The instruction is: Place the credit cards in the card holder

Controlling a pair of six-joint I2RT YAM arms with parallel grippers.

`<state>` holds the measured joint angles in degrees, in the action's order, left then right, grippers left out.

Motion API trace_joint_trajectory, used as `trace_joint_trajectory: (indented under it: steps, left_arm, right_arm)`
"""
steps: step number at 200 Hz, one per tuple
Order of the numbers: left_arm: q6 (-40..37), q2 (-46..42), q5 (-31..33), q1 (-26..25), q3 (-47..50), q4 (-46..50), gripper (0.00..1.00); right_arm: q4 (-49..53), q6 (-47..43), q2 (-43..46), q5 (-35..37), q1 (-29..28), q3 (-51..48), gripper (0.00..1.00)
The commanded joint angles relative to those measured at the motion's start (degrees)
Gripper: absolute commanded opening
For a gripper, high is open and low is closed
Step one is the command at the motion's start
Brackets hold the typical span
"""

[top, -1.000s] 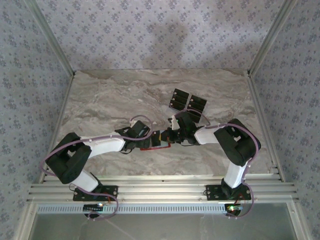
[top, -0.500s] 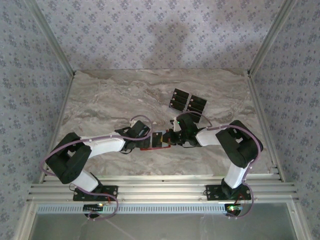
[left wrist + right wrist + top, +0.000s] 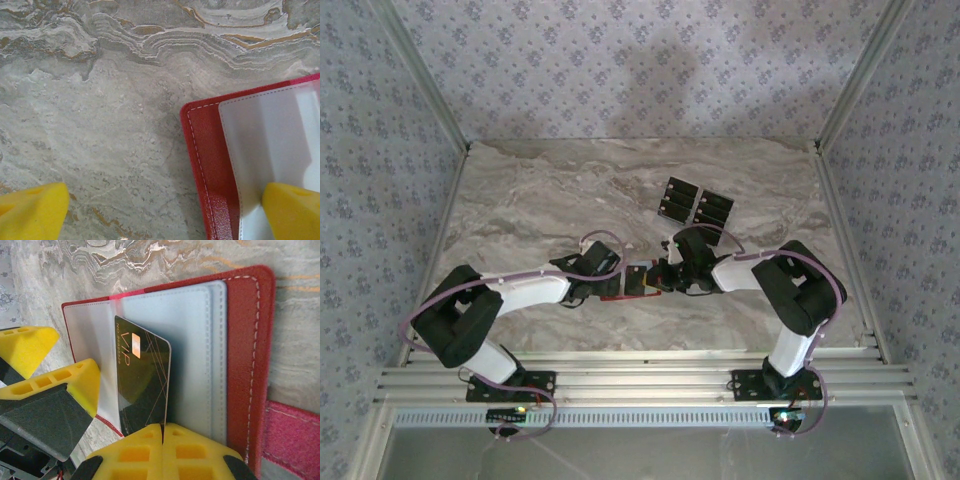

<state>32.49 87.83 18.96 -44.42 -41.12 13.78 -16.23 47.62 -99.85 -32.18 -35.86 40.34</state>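
Black VIP credit card [image 3: 142, 385], pinched by the right gripper [image 3: 162, 432], stands at a pale pocket of the open red card holder [image 3: 247, 340]; the wide-spread left gripper [image 3: 162, 210] steadies it. Next, probably: ease it in.

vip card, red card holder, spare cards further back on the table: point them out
VIP card [image 3: 142, 375], right wrist view, middle of its black face.
card holder [image 3: 245, 365], right wrist view, bare red stitched border.
spare cards [image 3: 679, 197], top external view, left group's middle.
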Motion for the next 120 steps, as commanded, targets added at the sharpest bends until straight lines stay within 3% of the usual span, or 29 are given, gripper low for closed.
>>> trace_joint_trajectory:
  steps: [1,120]
  left_arm:
    - [-0.24,-0.03,1.30,0.04,1.39,4.76,0.99]
    - [-0.30,-0.08,1.18,0.03,1.40,4.74,0.99]
  right_arm:
    - [4.08,0.65,-1.47,-0.05,0.29,1.39,0.00]
    - [6.33,-0.41,-3.81,-1.04,-0.08,5.03,0.00]
